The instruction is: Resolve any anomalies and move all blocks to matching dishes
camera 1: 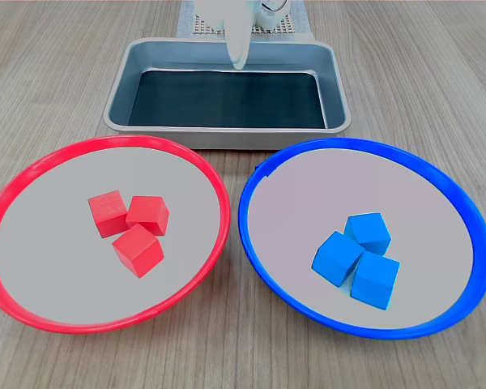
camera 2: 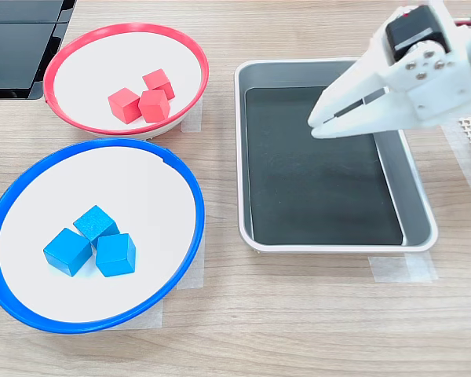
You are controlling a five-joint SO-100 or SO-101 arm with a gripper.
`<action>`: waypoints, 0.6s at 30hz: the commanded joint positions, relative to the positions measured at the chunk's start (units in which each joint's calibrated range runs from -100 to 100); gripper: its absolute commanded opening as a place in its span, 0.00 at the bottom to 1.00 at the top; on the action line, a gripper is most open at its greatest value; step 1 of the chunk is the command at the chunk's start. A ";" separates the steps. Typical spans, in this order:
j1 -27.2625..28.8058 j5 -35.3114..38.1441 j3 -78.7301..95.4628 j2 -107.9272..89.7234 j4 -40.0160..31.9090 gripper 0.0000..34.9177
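first exterior view, nearest the camera: three red blocks [camera 1: 130,224] clustered in the red-rimmed dish [camera 1: 16,194], three blue blocks [camera 1: 358,258] in the blue-rimmed dish [camera 1: 437,174], both dishes just in front of the silver tray [camera 1: 117,105]. beyond, over the tray's bare floor, hangs the gripper [camera 2: 318,124], jaws nearly closed, holding nothing. every block lies dishward of it, already matched; no move seems needed.

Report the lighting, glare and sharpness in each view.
In the first exterior view, light is soft and even; the red blocks and blue blocks are sharp, with faint shadows, while the gripper looks washed out. In the second exterior view, the tray rim shows a mild sheen, and the gripper is crisp.
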 commanded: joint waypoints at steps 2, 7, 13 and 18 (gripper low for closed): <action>-0.41 -0.05 0.00 -1.11 0.52 0.02; -0.41 0.00 0.00 -1.11 0.52 0.01; -0.41 0.00 0.00 -1.11 0.52 0.01; -0.41 0.00 0.00 -1.11 0.52 0.01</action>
